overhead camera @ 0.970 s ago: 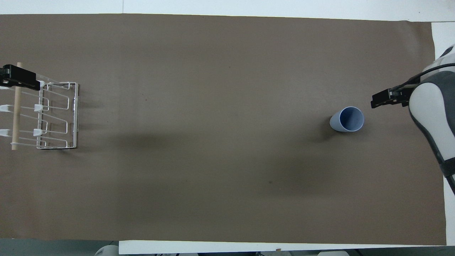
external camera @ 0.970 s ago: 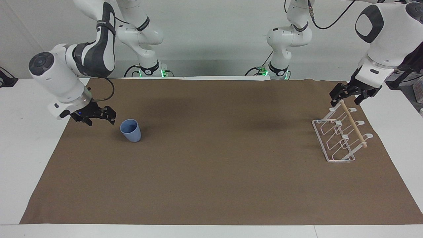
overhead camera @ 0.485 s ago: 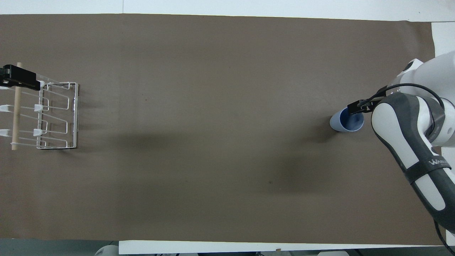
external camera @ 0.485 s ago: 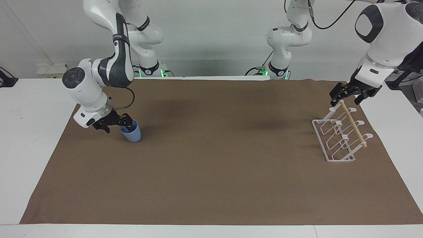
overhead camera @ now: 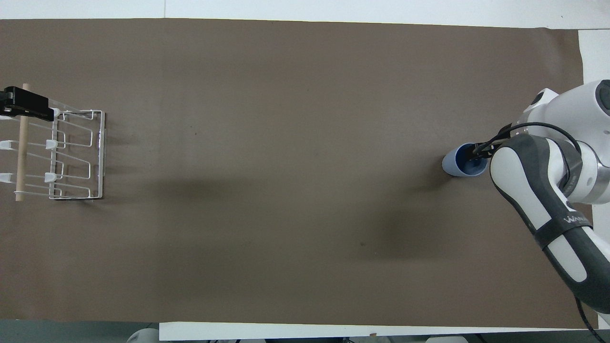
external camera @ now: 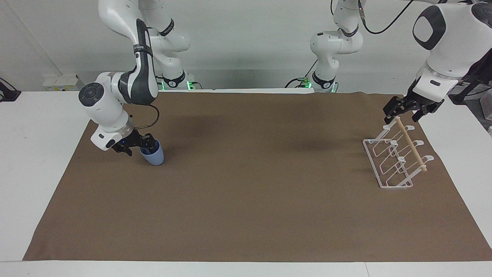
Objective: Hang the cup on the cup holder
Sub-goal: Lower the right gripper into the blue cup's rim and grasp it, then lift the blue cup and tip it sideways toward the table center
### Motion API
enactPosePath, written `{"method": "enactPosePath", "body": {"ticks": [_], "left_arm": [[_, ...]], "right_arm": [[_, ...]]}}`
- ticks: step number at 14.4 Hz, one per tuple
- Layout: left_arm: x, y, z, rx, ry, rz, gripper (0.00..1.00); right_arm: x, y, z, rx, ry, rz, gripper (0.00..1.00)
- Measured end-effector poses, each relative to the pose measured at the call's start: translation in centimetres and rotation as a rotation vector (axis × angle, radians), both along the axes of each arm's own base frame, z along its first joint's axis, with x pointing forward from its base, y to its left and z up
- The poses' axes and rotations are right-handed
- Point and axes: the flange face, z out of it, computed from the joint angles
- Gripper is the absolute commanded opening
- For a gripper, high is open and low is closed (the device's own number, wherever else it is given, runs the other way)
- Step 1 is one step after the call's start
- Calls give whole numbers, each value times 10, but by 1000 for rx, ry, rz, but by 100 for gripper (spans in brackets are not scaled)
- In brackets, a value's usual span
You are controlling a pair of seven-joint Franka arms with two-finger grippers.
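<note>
The light-blue cup (external camera: 154, 156) (overhead camera: 456, 165) stands upright on the brown mat toward the right arm's end of the table. My right gripper (external camera: 143, 144) (overhead camera: 477, 151) is down at the cup's rim, on the rim's side toward that end, and its arm hides part of the rim in the overhead view. The white wire cup holder (external camera: 385, 166) (overhead camera: 76, 157) with its wooden dowel (external camera: 411, 145) stands toward the left arm's end. My left gripper (external camera: 406, 111) (overhead camera: 25, 102) hangs open high above the cup holder, with nothing in it.
A brown mat (external camera: 250, 184) covers most of the white table (external camera: 30, 154). A wide stretch of bare mat lies between the cup and the cup holder. The right arm's forearm (overhead camera: 543, 205) reaches over the mat's edge beside the cup.
My right gripper has swung in from beside the cup and come down onto its rim. The cup, the cup holder and the left arm have stayed in place.
</note>
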Motion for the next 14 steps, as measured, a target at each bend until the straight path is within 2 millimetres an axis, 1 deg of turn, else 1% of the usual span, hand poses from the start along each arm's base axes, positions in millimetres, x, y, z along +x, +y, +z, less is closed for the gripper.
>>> {"method": "enactPosePath", "body": {"ticks": [2,3,4,8,10,12,14], "left_arm": [[0,0,0,0,0,0,100],[0,0,0,0,0,0,100],[0,0,0,0,0,0,100],[0,0,0,0,0,-1,100],[0,-1,0,0,0,-1,100],[0,-1,0,0,0,-2,100],[0,-1,0,0,0,-2,100]], "right_arm": [[-1,0,-7,0,10,5,12],[-1,0,-8,0,13,6,4],[-1,1,-9,0,14,6,0],[1,1,-7,0,9,8,0],[4,2,0,2,17,14,0],[9,7,17,25,40,34,0],[15,22,42,138,68,30,0]]}}
